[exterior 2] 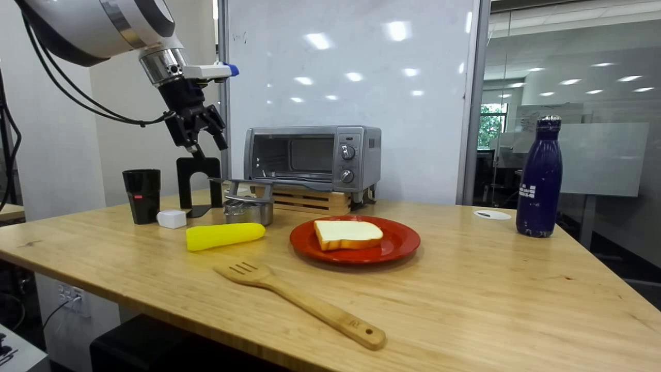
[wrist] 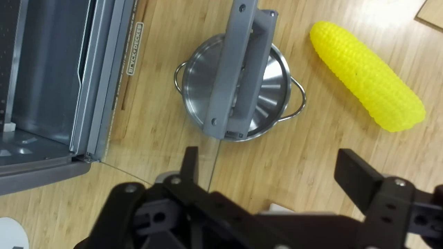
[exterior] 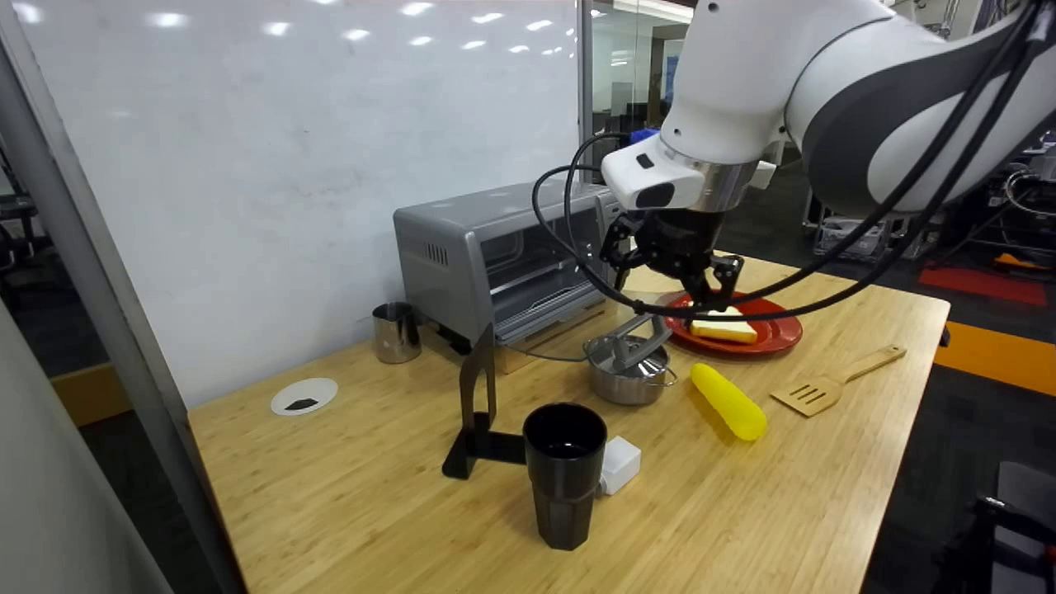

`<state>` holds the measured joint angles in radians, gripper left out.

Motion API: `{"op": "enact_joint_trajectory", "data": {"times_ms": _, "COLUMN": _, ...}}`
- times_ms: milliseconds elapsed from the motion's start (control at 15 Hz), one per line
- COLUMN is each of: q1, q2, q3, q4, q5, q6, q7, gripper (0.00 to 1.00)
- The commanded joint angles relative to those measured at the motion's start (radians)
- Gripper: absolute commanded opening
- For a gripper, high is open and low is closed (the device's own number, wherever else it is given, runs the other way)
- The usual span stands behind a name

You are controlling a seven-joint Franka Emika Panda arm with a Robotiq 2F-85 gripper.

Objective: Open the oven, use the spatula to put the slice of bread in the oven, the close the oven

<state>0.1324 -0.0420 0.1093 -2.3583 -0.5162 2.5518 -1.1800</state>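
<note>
The silver-grey oven [exterior: 450,239] [exterior 2: 364,155] [wrist: 100,69] stands with its glass door folded down. The door's grey handle [exterior: 648,344] [wrist: 228,79] hangs over a steel pot. My gripper [exterior 2: 210,147] [wrist: 268,155] is open and empty, above the table near the door's outer edge. The slice of bread [exterior: 726,330] [exterior 2: 348,234] lies on a red plate [exterior: 780,338] [exterior 2: 405,243]. The wooden spatula [exterior: 833,388] [exterior 2: 304,299] lies flat on the table near the plate. Only a corner of its blade [wrist: 434,14] shows in the wrist view.
The steel pot [exterior: 629,388] [wrist: 273,100] stands below the handle. Yellow corn [exterior: 730,403] [exterior 2: 224,236] lies beside it. A black cup [exterior: 565,474], a white box [exterior: 620,464], a black stand [exterior: 478,396] and a steel jug [exterior: 397,332] stand nearby. A dark blue bottle [exterior 2: 539,181] stands farther off.
</note>
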Motion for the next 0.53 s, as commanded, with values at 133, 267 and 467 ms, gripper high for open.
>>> {"op": "enact_joint_trajectory", "data": {"times_ms": 133, "q1": -0.047, "q2": -0.085, "q3": -0.074, "q4": -0.001, "q5": 0.237, "q6": -0.078, "q7": -0.106, "gripper": 1.0}}
{"op": "enact_joint_trajectory", "data": {"times_ms": 267, "q1": -0.061, "q2": -0.107, "q3": -0.119, "q4": 0.012, "q5": 0.346, "q6": -0.135, "q7": -0.165, "gripper": 1.0}}
{"op": "enact_joint_trajectory", "data": {"times_ms": 467, "q1": -0.09, "q2": -0.137, "q3": -0.183, "q4": 0.022, "q5": 0.45, "q6": -0.219, "q7": -0.213, "gripper": 1.0}}
